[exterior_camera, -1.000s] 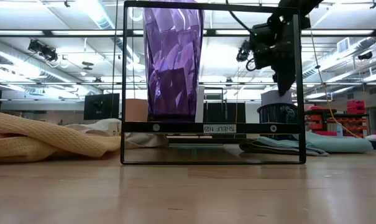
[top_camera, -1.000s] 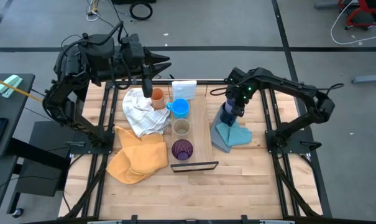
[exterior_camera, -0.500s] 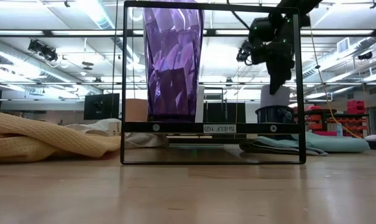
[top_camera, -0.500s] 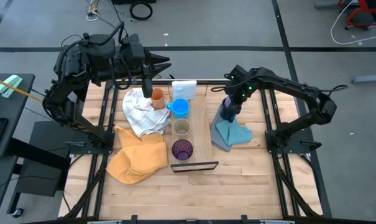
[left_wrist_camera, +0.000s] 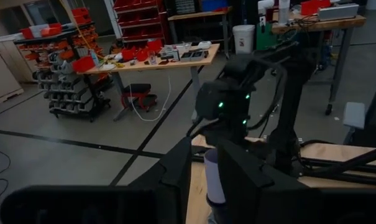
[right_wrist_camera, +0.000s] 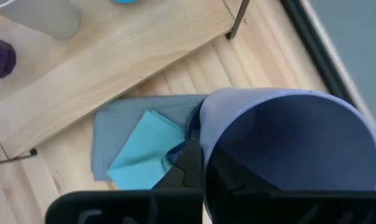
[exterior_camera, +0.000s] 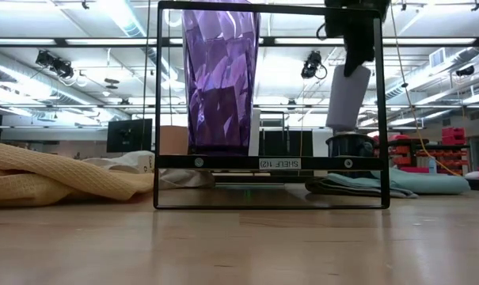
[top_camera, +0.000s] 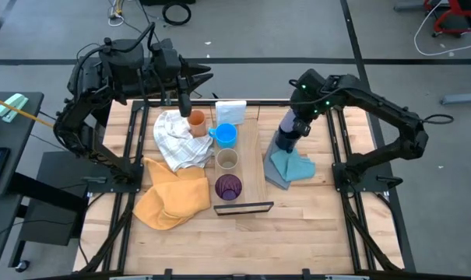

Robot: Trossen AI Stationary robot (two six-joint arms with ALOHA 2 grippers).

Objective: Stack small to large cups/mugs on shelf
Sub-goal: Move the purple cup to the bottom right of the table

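The right gripper (top_camera: 297, 124) was clamped on the rim of the lavender cup (top_camera: 286, 129), holding it lifted clear above the navy mug (exterior_camera: 351, 145), which stood on the blue cloth (top_camera: 290, 168) just right of the shelf; in the right wrist view the lavender cup's (right_wrist_camera: 287, 149) open mouth filled the frame between the fingers. The left gripper (top_camera: 185, 105) hung over the far left part of the worktop (top_camera: 313, 222), well above the orange cup (top_camera: 197, 120), its fingers partly apart and empty. On the shelf (top_camera: 253, 155), the light blue mug (top_camera: 226, 134), tan cup (top_camera: 228, 160) and dark purple tumbler (top_camera: 228, 187) stood in a row toward the black frame (top_camera: 244, 208) at its near end. The white cloth (top_camera: 177, 140) and yellow cloth (top_camera: 171, 194) lay along the left edge. A small white box (top_camera: 230, 111) sat at the shelf's far end.
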